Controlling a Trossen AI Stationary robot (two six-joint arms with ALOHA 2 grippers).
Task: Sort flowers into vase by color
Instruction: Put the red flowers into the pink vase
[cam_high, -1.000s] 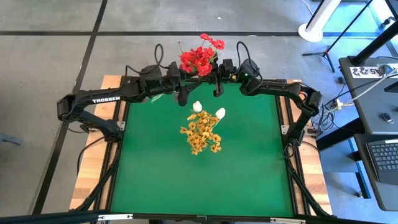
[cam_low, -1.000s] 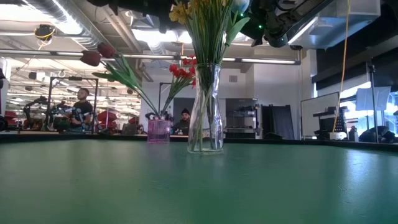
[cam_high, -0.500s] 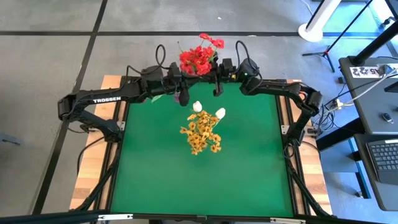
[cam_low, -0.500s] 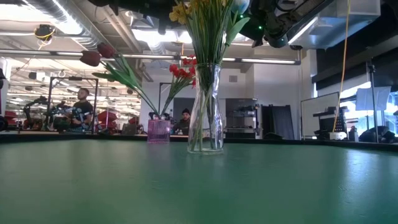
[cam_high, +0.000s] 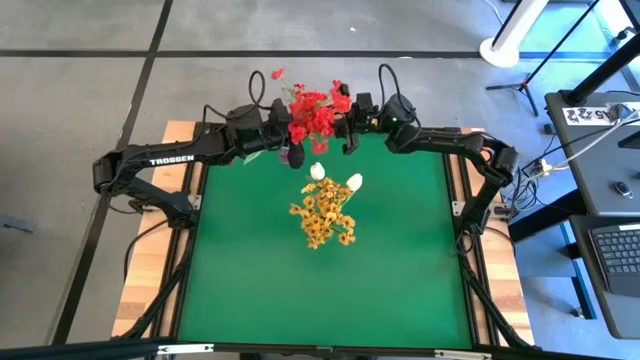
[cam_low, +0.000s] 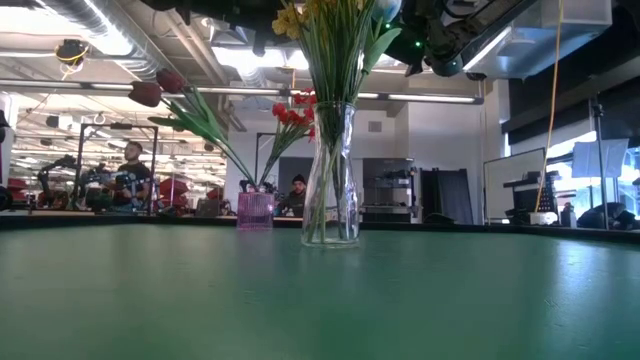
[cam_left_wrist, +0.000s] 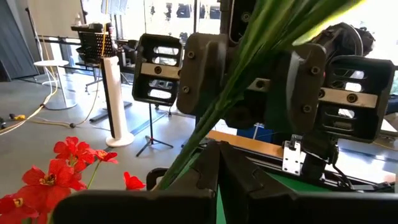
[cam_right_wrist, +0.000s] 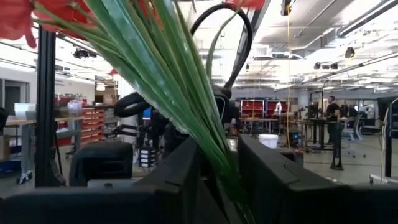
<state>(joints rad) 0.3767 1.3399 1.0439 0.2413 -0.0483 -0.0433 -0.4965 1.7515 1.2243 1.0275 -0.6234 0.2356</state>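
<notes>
Gripping a bunch of red flowers (cam_high: 312, 108) by its green stems (cam_left_wrist: 249, 68), the left gripper (cam_high: 286, 140) is clamped shut at the far edge of the green table (cam_high: 250, 270), seen from above. The right gripper (cam_high: 349, 140) hangs just beside it on the other side of the bunch, its fingers (cam_right_wrist: 280, 180) slightly apart with the same stems running between them (whether they press the stems cannot be told). The red blossoms spread above and beyond the table's far edge.

Nearer the table's middle a clear glass vase (cam_low: 331, 180) stands upright, holding yellow-orange flowers (cam_high: 322, 215) and two white buds (cam_high: 335, 177). In the low view its blooms are cut off at the top of the picture. Farther back a small purple vase (cam_low: 255, 210) sits at the far edge of the table, with dark red tulip-like buds (cam_low: 147, 93) and red blossoms (cam_low: 290, 113) leaning out of it.

Both grippers are mostly hidden in the low view. Two people (cam_low: 130, 170) show in the room behind.
</notes>
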